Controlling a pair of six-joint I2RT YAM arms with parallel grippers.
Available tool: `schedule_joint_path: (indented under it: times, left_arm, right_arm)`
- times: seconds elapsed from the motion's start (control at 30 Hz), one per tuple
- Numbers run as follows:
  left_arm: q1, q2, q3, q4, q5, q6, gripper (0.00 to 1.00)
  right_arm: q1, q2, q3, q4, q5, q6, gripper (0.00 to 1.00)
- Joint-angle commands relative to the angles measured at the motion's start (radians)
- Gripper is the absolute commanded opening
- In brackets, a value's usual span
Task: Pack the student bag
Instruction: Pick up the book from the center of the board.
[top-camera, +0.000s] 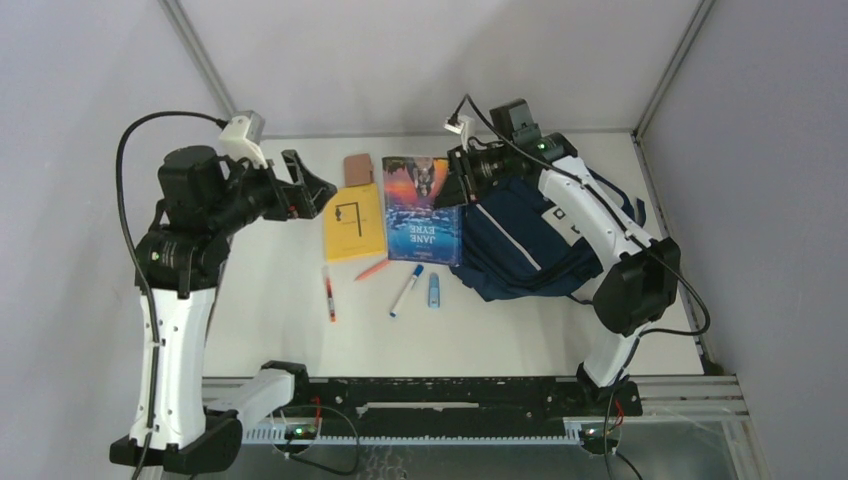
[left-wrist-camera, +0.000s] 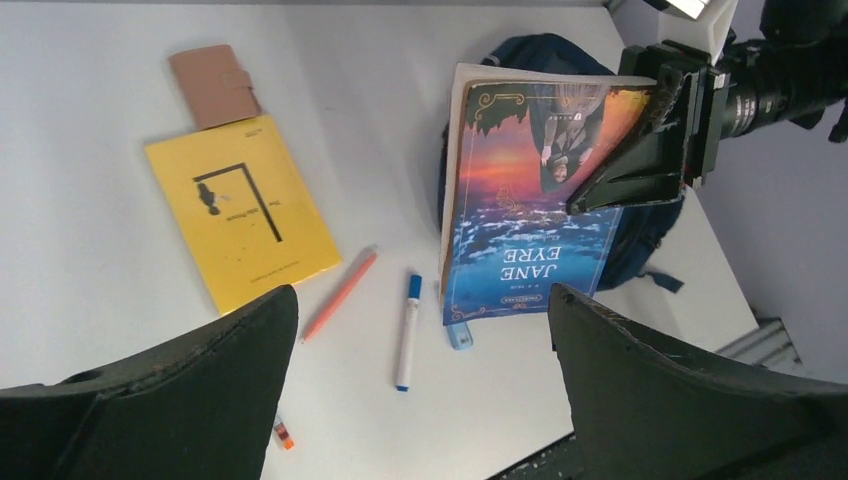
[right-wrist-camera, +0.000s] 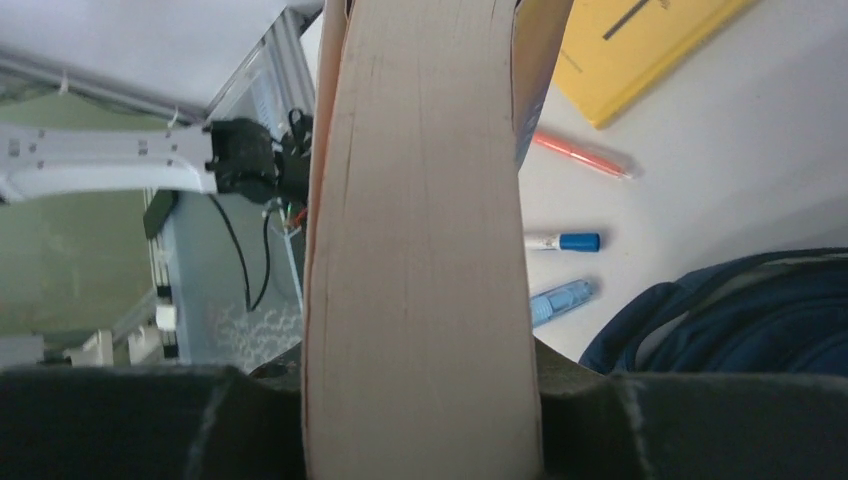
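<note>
White tabletop (top-camera: 260, 300) is carrying a blue marker (top-camera: 406, 290); right fingers (left-wrist-camera: 640, 160) are gripping the Jane Eyre paperback (left-wrist-camera: 520, 250) beside the diagonally lying student bag (top-camera: 515, 245); left fingers (left-wrist-camera: 200, 390) are gaping.

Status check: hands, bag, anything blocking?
Left hand open, empty. Right hand shut on Jane Eyre book, right beside student bag. Bag lies under right arm, opening not visible. Nothing between book and bag.

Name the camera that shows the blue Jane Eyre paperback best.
The left wrist view: the blue Jane Eyre paperback shows its cover and title, the right gripper clamping it. Top external shows it small; right wrist, only page edges.
</note>
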Motion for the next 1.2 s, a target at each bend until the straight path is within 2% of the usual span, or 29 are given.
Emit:
schedule_joint_path:
  times: [0.0, 0.23, 0.57, 0.67, 0.9, 1.17]
  left_arm:
    - [0.002, 0.027, -0.008, 0.013, 0.129, 0.040, 1.00]
    - [0.003, 0.052, -0.012, 0.004, 0.232, 0.043, 1.00]
    - [0.003, 0.004, -0.079, 0.099, 0.384, 0.063, 1.00]
    - [0.003, 0.020, -0.066, 0.073, 0.444, 0.080, 1.00]
    - [0.003, 0.103, -0.036, 0.024, 0.518, 0.058, 1.00]
    - [-0.002, 0.118, -0.071, 0.036, 0.557, 0.030, 1.00]
  right_arm:
    - [-0.007, -0.036, 0.118, -0.115, -0.235, -0.247, 0.00]
    - [-0.038, 0.002, 0.209, -0.373, -0.399, -0.497, 0.00]
    - [-0.037, 0.084, 0.346, -0.682, -0.421, -0.766, 0.00]
    - [-0.028, 0.107, 0.383, -0.761, -0.426, -0.828, 0.00]
    - [0.084, 0.115, 0.405, -0.854, -0.327, -0.892, 0.00]
    - [0.126, 0.073, 0.360, -0.854, -0.350, -0.909, 0.00]
